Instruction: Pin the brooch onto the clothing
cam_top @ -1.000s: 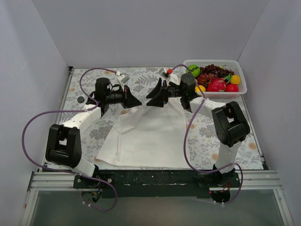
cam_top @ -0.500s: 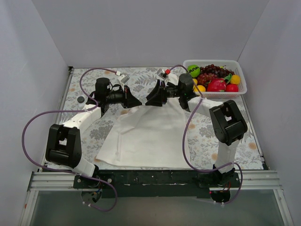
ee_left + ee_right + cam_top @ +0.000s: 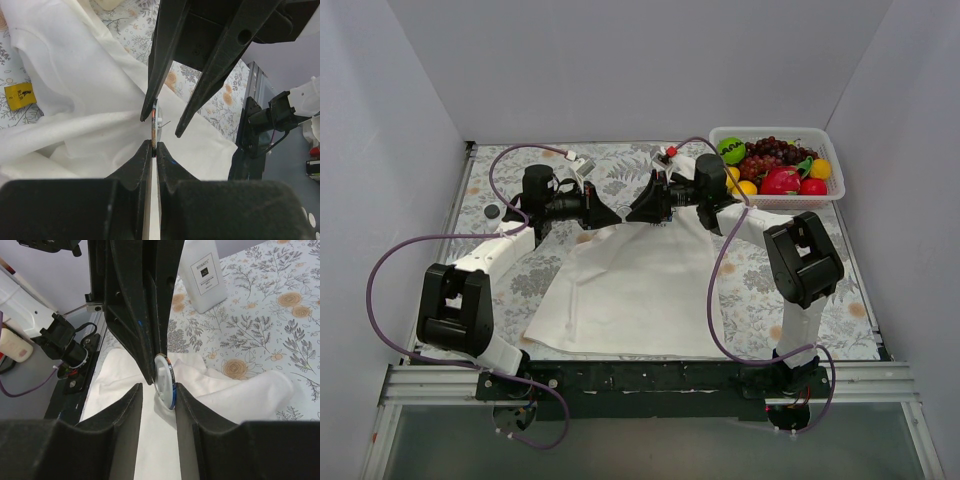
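Basket: a white basket [image 3: 790, 202] sits at the upper right of the top view, on the floral worktop [image 3: 515, 285], and is filled with fruit.
Fruit in it: dark grapes [image 3: 770, 155], a green fruit [image 3: 732, 150], a red fruit [image 3: 782, 181], an orange fruit [image 3: 821, 168] and a yellow fruit [image 3: 746, 187] are piled together.
White container: a labelled white container [image 3: 202, 277] stands at the top centre of the right wrist view; what it holds cannot be told.
T-shirt: the T-shirt [image 3: 640, 285] is spread over the middle of the worktop, and it lies below the two grippers.
Brooch, place: the brooch [image 3: 155, 125] is held at the centre of both wrist views, above the bunched cloth; in the top view a small pale sliver of it shows between the grippers.
Brooch, facing: it is stood on edge. In the left wrist view it is seen as a thin upright line, in line with the left jaws, with a fine pin sticking out toward frame right. In the right wrist view its pale, blue-rimmed face [image 3: 165, 381] is seen as a narrow oval, long axis near upright.
Left gripper: the left gripper [image 3: 154, 147] is closed on the brooch's rim.
Right gripper: the right gripper [image 3: 159, 388] is spread apart, its fingers set either side of the brooch; contact cannot be told.
Dark disc: a small dark disc [image 3: 492, 211] lies at the left of the top view, well apart from the T-shirt.
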You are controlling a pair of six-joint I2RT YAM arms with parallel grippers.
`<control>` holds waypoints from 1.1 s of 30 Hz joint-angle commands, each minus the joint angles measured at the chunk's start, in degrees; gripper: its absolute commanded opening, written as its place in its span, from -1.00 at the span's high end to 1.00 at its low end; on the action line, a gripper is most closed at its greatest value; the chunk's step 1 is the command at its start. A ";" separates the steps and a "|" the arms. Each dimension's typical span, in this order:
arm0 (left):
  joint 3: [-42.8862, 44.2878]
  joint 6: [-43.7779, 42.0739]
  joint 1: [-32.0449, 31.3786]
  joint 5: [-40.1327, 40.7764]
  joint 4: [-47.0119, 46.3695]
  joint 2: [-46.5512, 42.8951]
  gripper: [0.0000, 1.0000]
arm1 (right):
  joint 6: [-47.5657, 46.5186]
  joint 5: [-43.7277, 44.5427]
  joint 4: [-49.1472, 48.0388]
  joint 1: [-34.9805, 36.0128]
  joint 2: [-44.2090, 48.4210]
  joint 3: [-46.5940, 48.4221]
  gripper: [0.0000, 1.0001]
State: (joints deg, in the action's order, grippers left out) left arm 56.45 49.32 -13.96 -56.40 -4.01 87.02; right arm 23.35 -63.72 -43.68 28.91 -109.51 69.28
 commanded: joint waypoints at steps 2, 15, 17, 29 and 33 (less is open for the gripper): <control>2.53 -0.10 0.16 -0.37 -0.03 -0.28 1.00 | -1.91 0.44 1.49 0.63 -0.09 2.97 0.28; 2.88 -0.28 0.07 -0.82 0.49 0.25 1.00 | -2.17 0.97 2.72 0.89 -0.88 4.20 0.45; 2.97 -0.19 0.07 -0.82 0.50 0.08 1.00 | -2.35 0.80 2.90 1.06 -0.88 4.29 0.46; 3.58 -0.72 0.07 0.06 1.64 0.25 1.00 | -4.81 0.53 4.83 0.98 0.52 3.76 0.53; 3.67 -0.63 0.07 -0.02 1.73 0.43 1.00 | -5.07 0.18 4.66 0.98 0.97 3.50 0.55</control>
State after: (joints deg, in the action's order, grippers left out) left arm 57.52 49.06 -13.87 -55.99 -2.48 87.64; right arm 19.92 -62.13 -38.65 29.06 -110.13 71.44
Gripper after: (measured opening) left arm 0.026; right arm 0.238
